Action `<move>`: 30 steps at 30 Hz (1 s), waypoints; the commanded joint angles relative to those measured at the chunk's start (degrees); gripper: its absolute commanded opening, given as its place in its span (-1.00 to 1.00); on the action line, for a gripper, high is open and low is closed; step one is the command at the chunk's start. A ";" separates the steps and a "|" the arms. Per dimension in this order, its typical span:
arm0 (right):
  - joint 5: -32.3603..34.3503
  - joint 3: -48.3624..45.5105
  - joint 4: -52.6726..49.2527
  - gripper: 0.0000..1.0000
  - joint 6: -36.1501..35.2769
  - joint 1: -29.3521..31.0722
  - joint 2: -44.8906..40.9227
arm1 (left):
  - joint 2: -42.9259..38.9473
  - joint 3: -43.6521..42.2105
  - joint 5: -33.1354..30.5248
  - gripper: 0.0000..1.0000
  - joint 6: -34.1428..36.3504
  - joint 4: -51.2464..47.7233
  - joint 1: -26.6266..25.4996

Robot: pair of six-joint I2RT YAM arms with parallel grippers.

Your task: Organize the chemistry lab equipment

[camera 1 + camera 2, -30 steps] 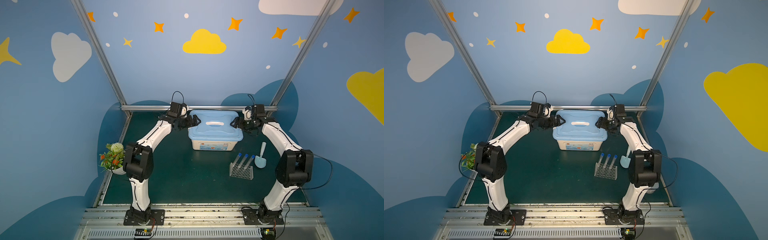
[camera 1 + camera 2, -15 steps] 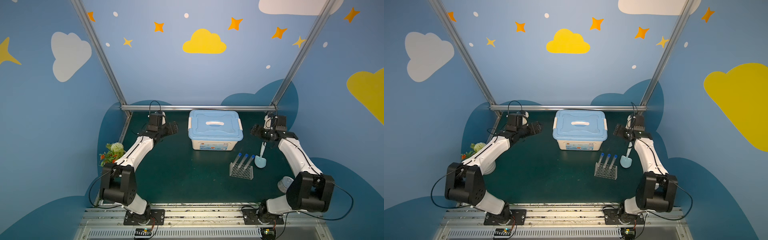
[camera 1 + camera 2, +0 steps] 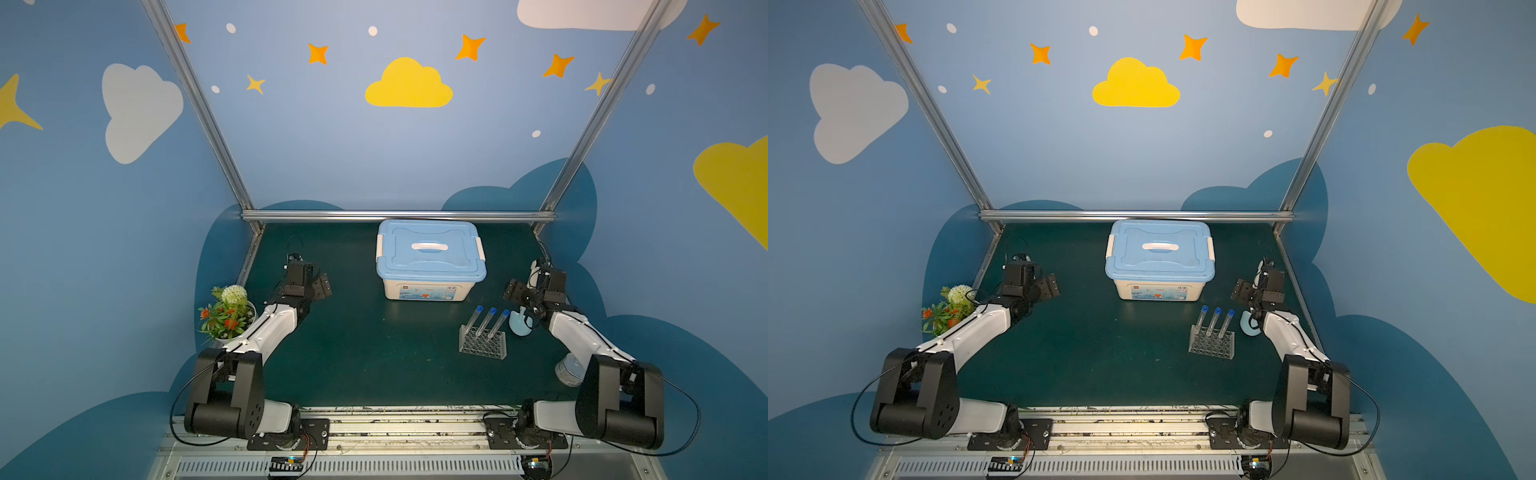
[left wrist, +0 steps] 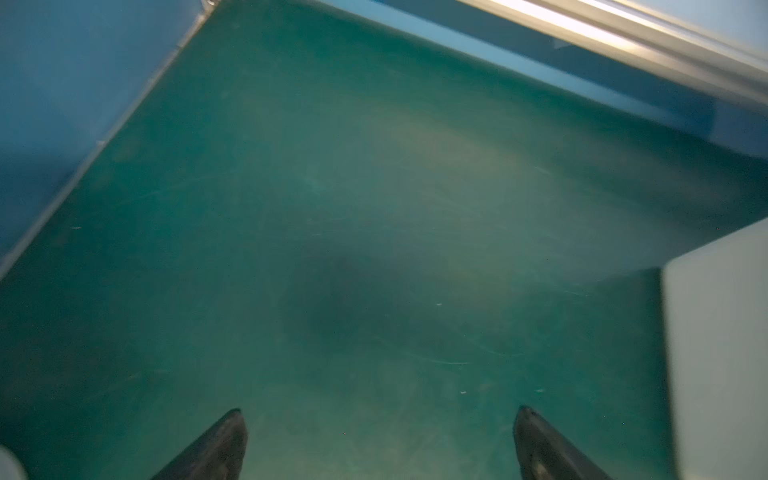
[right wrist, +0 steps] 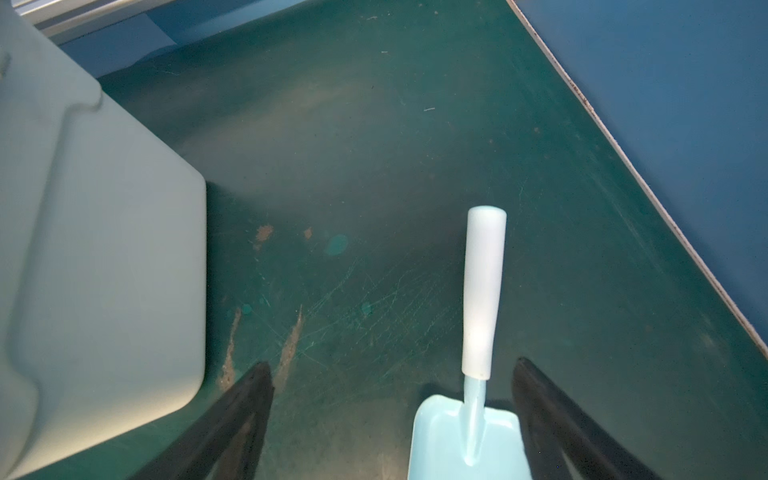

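Left gripper: jaws spread wide, holding nothing, 9 o'clock of lidded storage box. Right gripper: jaws spread wide, holding nothing; blue scoop near, at its 6 o'clock. Three blue-capped test tubes stand tilted in clear rack, 5 o'clock of box.

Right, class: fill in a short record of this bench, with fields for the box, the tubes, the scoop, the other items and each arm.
Box: storage box, blue lid on, at the back of the table.
Tubes: three test tubes, blue-capped, leaning in the clear rack.
Scoop: light blue scoop, white handle, flat on the table beside the rack.
Others: potted plant by the left arm; round tin partly behind the right arm.
Left arm: left gripper open, empty.
Right arm: right gripper open, empty, near the scoop.
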 commanded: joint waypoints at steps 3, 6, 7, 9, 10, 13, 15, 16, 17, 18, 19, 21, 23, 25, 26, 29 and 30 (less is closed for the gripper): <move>0.46 -4.45 7.00 0.79 -1.93 -0.23 -2.98 | -3.72 -6.75 -7.73 0.99 3.52 10.29 0.07; 0.46 -6.24 8.86 0.79 -1.68 -0.16 -3.70 | -5.25 -8.58 -7.45 0.99 6.41 12.88 0.23; 0.46 -6.68 9.26 0.79 -1.33 -0.17 -3.69 | -5.24 -9.27 -7.86 0.99 6.70 14.12 0.23; 0.07 -8.15 11.25 0.79 -0.66 -0.21 -4.01 | -4.55 -10.41 -8.00 0.99 7.49 15.95 0.22; -0.42 -9.37 12.97 0.79 -0.50 -0.16 -4.35 | -4.16 -10.98 -8.06 0.99 7.64 16.45 0.23; -1.02 -11.83 16.26 0.79 -0.29 -0.17 -5.55 | -3.04 -13.17 -7.92 0.99 8.43 19.35 0.23; -1.30 -12.55 16.96 0.79 -0.53 -0.15 -6.02 | -2.54 -15.04 -6.95 0.99 8.87 22.43 0.23; -1.45 -12.79 17.39 0.79 -0.73 -0.19 -6.13 | -2.28 -16.08 -6.09 0.99 9.30 24.42 0.13; -1.56 -13.14 17.90 0.79 -0.78 -0.17 -6.03 | -2.01 -16.86 -5.62 0.99 9.18 26.33 0.19; -1.79 -13.42 18.34 0.79 -0.72 -0.15 -5.96 | -2.01 -16.81 -5.03 0.99 9.53 26.50 0.12; -2.21 -13.69 18.78 0.79 -0.79 -0.10 -5.89 | -2.13 -16.49 -4.06 0.99 10.77 25.83 0.14; -2.26 -14.61 20.11 0.79 -0.62 -0.04 -5.96 | -1.75 -16.80 -3.73 0.99 11.61 27.52 0.07; -2.76 -15.50 21.96 0.79 -0.45 -0.01 -6.02 | -1.38 -16.71 -3.82 0.99 12.21 28.17 0.07; -3.36 -15.33 22.06 0.79 -0.58 0.11 -5.87 | -0.93 -16.66 -3.53 0.99 14.06 29.09 0.13; -3.62 -15.24 22.05 0.79 -0.62 0.11 -5.68 | -0.59 -16.74 -3.44 0.99 15.02 29.91 0.15; -4.71 -16.72 25.81 0.79 -0.96 0.81 -4.95 | 0.36 -16.92 -2.91 0.99 17.61 32.51 0.22; -4.62 -17.30 27.29 0.79 -1.14 1.19 -4.73 | 0.73 -16.92 -2.81 0.99 18.18 33.31 0.23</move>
